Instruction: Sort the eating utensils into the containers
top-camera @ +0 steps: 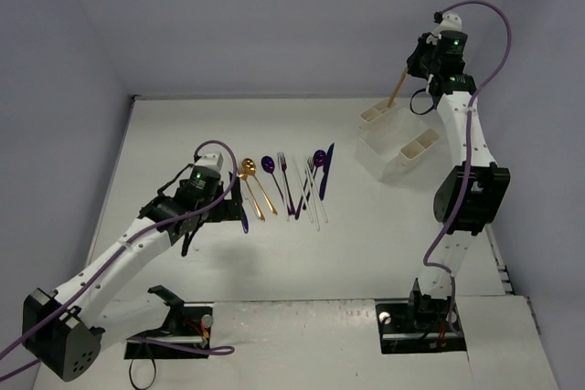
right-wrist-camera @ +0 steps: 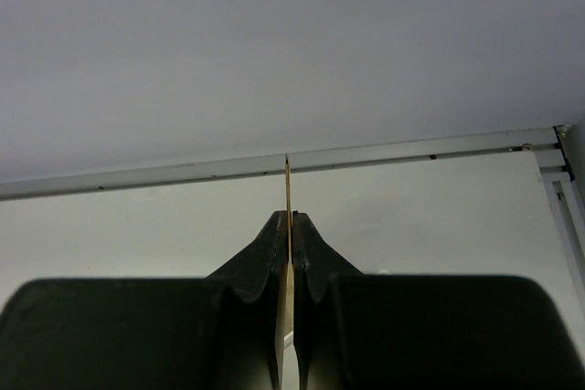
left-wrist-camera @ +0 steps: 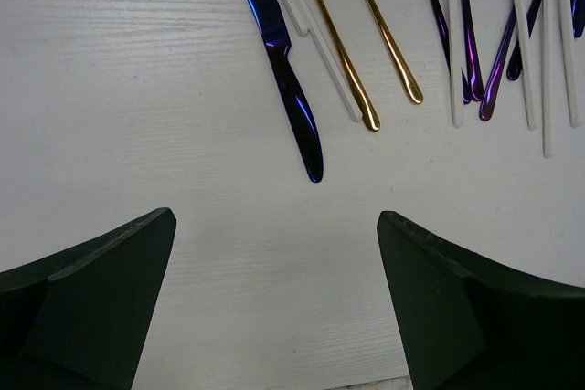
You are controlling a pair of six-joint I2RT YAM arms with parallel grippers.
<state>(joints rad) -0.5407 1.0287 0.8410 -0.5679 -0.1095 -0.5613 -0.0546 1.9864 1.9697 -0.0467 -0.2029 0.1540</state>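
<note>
**Right tool holds a gold utensil at the organizer; left tool hangs open by the row**

The left arm (top-camera: 128, 248) stretches low from its base at the near left, its forearm slanting toward the middle of the white counter (top-camera: 183, 134). The left tool (top-camera: 236, 200) hangs well above the surface, jaws wide apart with nothing between them. The right arm (top-camera: 462, 134) stands tall on the right, with its wrist raised at the far right. The right tool (top-camera: 416, 66) is clamped on a slim shiny gold utensil (top-camera: 398, 87), which hangs tilted down and to the left.

Only the top view shows the white plastic organizer (top-camera: 379, 160), a larger rectangular tray with small square cups joined to it. The gold utensil's lower end reaches the far small square cup (top-camera: 375, 114); whether it is inside cannot be told. The right wrist view shows only that utensil, edge-on between the closed fingers.

The left wrist view shows handle ends. A dark purple-blue knife (left-wrist-camera: 291, 89) lies nearest, just beyond the gap between the fingers. A clear white plastic handle (left-wrist-camera: 313, 38) and two gold handles (left-wrist-camera: 388, 38) lie to its right.

The row of remaining utensils (top-camera: 288, 180) lies side by side mid-counter, just right of the left tool and well apart from the organizer.
</note>
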